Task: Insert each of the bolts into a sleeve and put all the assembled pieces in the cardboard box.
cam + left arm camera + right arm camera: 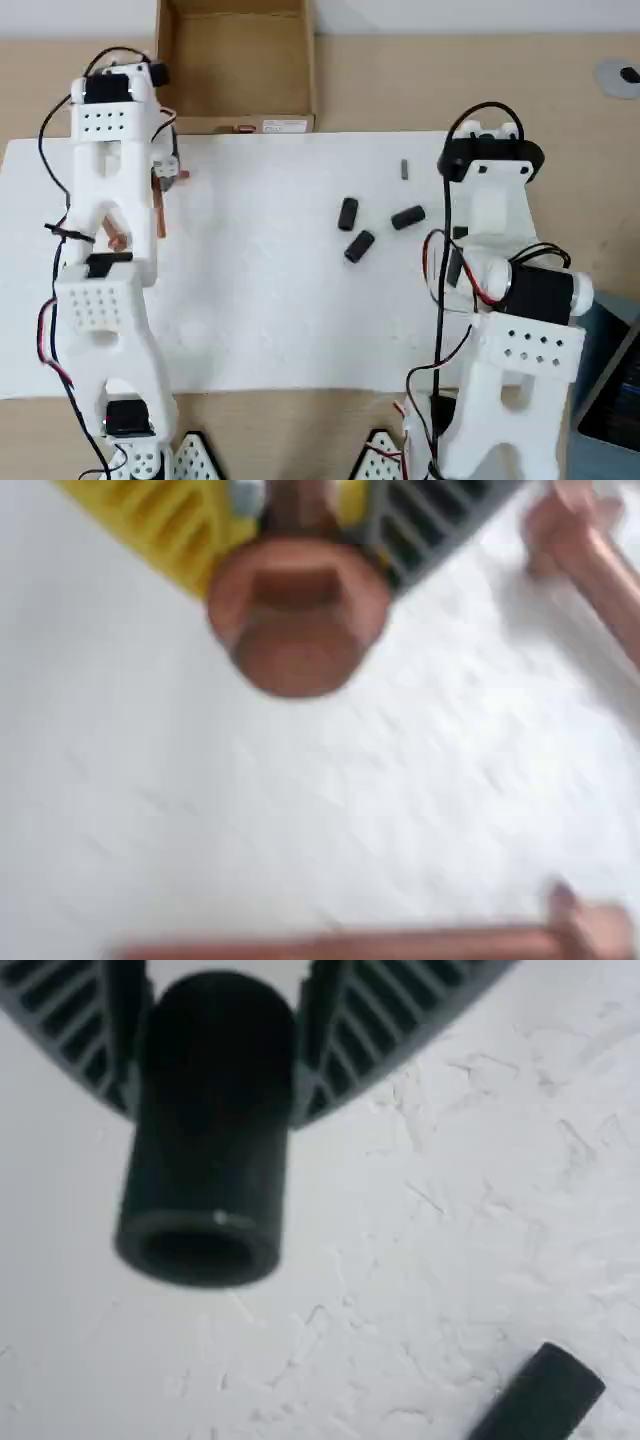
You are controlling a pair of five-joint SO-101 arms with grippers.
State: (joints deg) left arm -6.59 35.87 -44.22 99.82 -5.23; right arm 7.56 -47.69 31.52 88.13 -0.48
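Two arms stand at a wooden worktop (400, 80) overlaid with a white foam mat (260, 300). Left gripper (297, 520): one yellow and one grey finger, jaws clamped on a copper bolt (297, 620) whose head faces the wrist camera, held above the mat. Loose bolts: a first loose bolt (590, 550) and a second loose bolt (400, 945) lie flat on the mat near the held one; in the high view copper pieces lie close beside the left arm at the mat's left side. Right gripper (222, 1020): jaws closed on a black held sleeve (205, 1160), its open bore toward the wrist camera, above the mat. A further sleeve (540, 1395) lies on the mat near it. Three loose sleeves lie on their sides in a cluster right of the mat's centre, apart from one another: upper left sleeve (347, 213), upper right sleeve (407, 217), lower sleeve (359, 246). One small dark piece (404, 169) lies beyond them, nearer the mat's far edge. One cardboard box (235, 70), open at the top, stands on the worktop just beside the mat's far edge, near the left arm.
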